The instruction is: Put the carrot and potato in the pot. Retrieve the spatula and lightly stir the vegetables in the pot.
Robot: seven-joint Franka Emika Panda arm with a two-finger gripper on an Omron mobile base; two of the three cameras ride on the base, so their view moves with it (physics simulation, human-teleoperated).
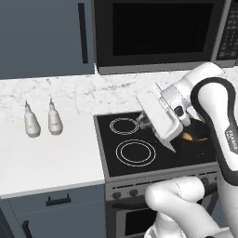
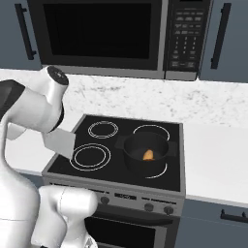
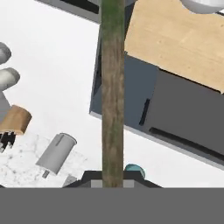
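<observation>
The black pot (image 2: 140,163) sits on the stove's front right burner, and in the left base view the pot (image 1: 201,139) is partly behind my arm. Something orange, the vegetables (image 2: 148,154), lies inside it; I cannot tell carrot from potato. The spatula's light-grey blade (image 2: 60,142) hangs above the stove's front left corner, left of the pot. Only a small pointed part of the same blade (image 1: 157,116) shows below my gripper in the left base view. In the hand view my gripper (image 3: 113,178) is shut on the spatula's thin handle (image 3: 113,87), which runs straight up the picture.
Two white bottles (image 1: 31,122) (image 1: 55,120) stand on the counter left of the stove (image 2: 116,174). A microwave (image 2: 106,36) hangs close above the cooktop. White counter (image 2: 218,160) runs to the right of the stove.
</observation>
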